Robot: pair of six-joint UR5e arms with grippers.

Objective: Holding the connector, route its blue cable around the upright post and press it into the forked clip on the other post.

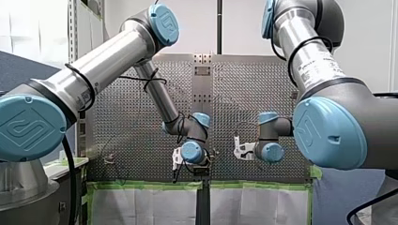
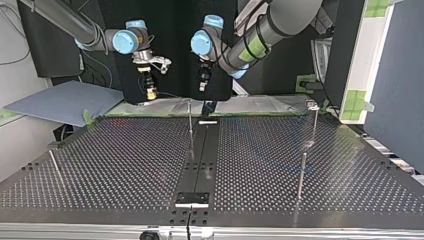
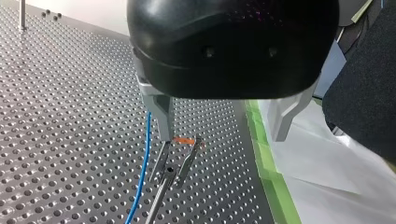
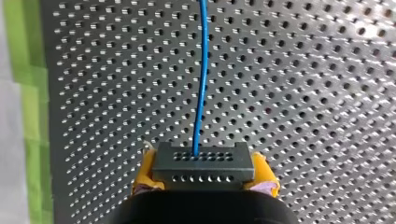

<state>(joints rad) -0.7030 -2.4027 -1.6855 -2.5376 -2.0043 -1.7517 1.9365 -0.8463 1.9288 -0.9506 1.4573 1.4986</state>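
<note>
blue cable (image 4: 201,70) straight ahead of my right hand (image 4: 204,178), connector (image 4: 204,161) tight between its yellow pads (image 4: 143,177)

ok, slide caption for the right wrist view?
Right gripper clamps the connector; its blue cable runs ahead over the perforated table.

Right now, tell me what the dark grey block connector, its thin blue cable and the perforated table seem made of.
The dark grey block connector: probably moulded plastic, matte, with rows of small holes. The thin blue cable: likely plastic-sheathed, smooth with a slight sheen. The perforated table: metal, brushed grey; its hole rims glint.
</note>
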